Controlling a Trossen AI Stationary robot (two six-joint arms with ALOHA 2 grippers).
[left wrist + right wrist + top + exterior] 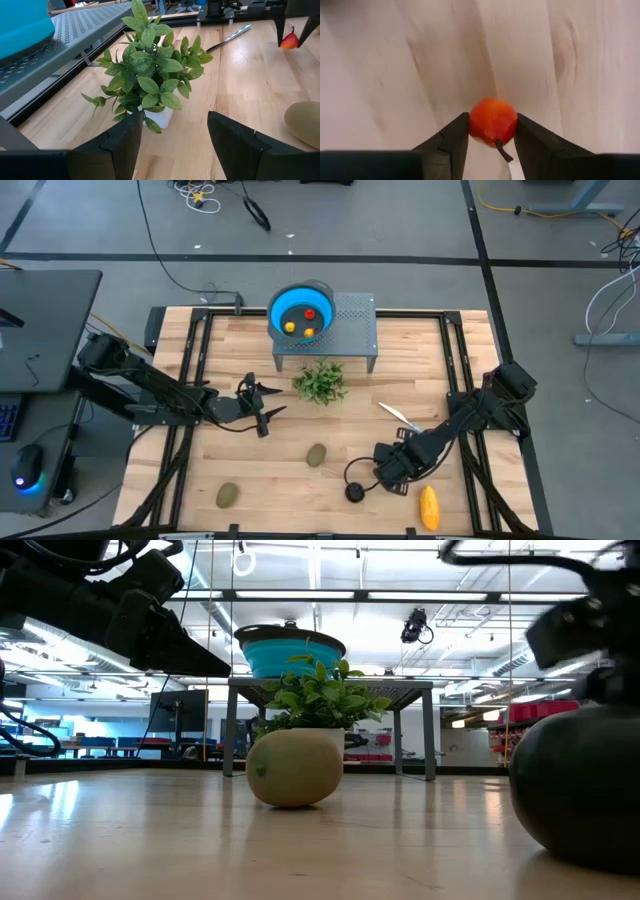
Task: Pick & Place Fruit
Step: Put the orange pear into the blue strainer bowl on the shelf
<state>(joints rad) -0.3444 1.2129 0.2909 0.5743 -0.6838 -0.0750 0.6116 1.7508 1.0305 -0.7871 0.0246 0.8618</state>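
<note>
Two dark arms are reaching over the wooden desk (300, 430). A grey stand (345, 330) is sitting at the back of the desk, with a blue bowl (300, 310) on it holding three small red and orange fruits. The leafy plant (320, 382) is standing just in front. The left pincer (262, 402) is hanging wide apart near the plant, holding nothing. The right pincer (491, 131) is squeezing a small red fruit (493, 121) down at the desk. Nearby are lying a yellow fruit (429, 507), two green ovals (316, 454) and (227, 495), and a black ball (354, 492).
</note>
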